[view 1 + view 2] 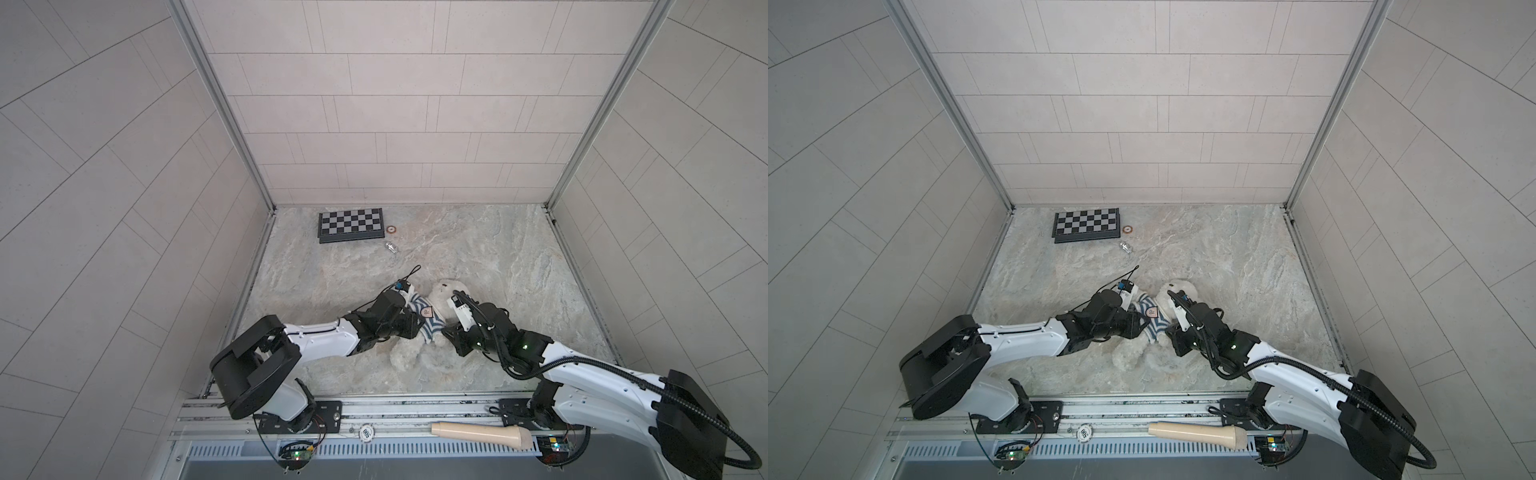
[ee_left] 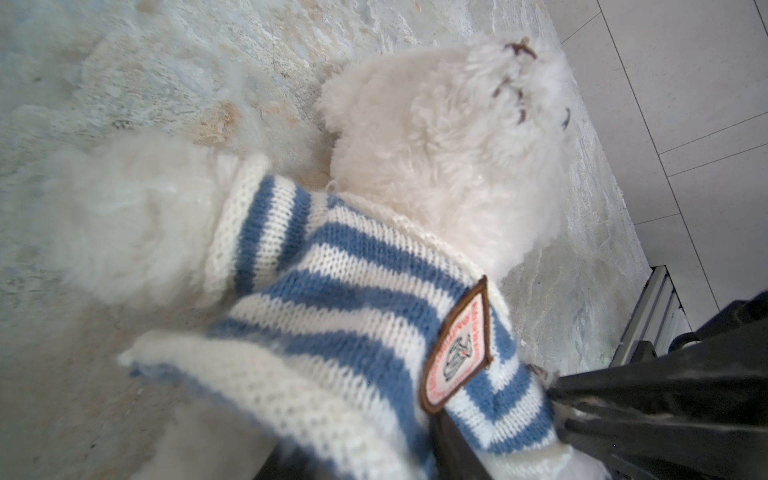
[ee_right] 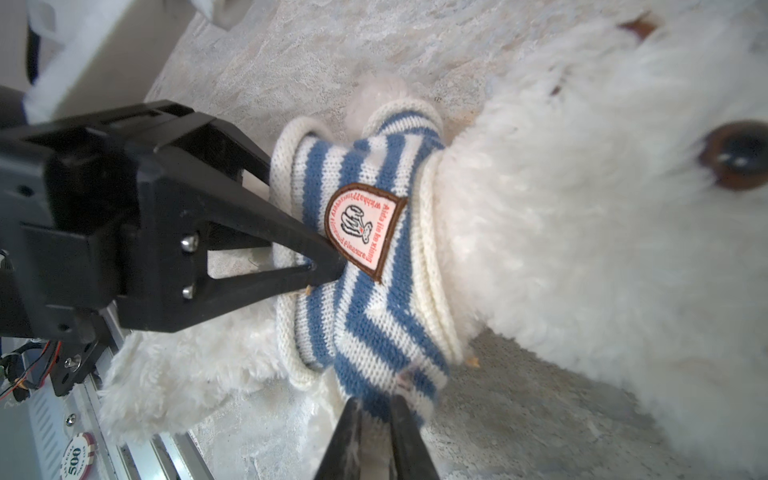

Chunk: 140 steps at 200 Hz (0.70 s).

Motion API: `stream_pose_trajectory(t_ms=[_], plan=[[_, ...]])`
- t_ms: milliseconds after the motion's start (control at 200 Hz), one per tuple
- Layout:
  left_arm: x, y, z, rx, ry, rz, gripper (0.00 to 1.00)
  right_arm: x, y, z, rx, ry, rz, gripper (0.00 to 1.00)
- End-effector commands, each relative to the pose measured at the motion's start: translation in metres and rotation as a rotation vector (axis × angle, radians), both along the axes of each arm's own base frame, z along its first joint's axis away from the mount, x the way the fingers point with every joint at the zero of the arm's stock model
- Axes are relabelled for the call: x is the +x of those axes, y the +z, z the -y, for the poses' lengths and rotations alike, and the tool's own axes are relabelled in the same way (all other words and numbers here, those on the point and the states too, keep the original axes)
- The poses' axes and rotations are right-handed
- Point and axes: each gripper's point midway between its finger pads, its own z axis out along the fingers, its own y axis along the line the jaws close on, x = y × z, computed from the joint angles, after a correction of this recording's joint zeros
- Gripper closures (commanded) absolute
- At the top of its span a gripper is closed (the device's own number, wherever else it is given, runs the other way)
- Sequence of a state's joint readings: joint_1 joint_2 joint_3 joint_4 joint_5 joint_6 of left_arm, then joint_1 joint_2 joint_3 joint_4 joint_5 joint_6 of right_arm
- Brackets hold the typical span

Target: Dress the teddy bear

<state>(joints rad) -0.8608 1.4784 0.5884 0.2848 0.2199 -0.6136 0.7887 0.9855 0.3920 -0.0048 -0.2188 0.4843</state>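
In both top views we see the teddy bear lying face up low in the middle of the marbled bench. Its head points toward the upper right and its legs toward the lower left, between the two arms. A blue-and-white striped sweater lies over its chest and belly, and the legs below it are bare fur. In the left wrist view one furry arm pokes out of a sleeve, and a brown-edged patch shows on the sweater's front.

The left gripper stands partly open, holding the sweater's bottom edge. In the right wrist view one finger lies across the front beside the patch, while the other runs out of sight behind the rolled hem, with knit between them. The right gripper is narrow, its two fingers pinching the sweater's edge on the bear's other side.

Well apart, at the upper left of the bench, a chessboard lies flat near the back wall. A small round chip sits just beside its right edge.
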Motion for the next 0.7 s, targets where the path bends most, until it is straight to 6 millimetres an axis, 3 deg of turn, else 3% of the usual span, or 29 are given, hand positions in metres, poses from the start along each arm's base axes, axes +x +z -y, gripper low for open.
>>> stream_pose_trajectory(t_ms=[0,295,506,696], plan=[[-0.013,-0.022,-0.008,0.048,-0.007,-0.063,0.58,-0.008,-0.004,0.002,0.004,-0.001,-0.033,0.84],[-0.013,-0.022,-0.009,0.048,-0.006,-0.061,0.58,-0.001,0.021,0.009,-0.018,-0.018,0.041,0.83],[-0.013,-0.023,-0.009,0.037,0.002,-0.064,0.58,0.016,0.037,-0.005,-0.042,0.004,0.087,0.82],[-0.013,-0.022,-0.008,0.031,0.001,-0.063,0.58,0.021,0.030,-0.017,-0.036,0.024,0.073,0.83]])
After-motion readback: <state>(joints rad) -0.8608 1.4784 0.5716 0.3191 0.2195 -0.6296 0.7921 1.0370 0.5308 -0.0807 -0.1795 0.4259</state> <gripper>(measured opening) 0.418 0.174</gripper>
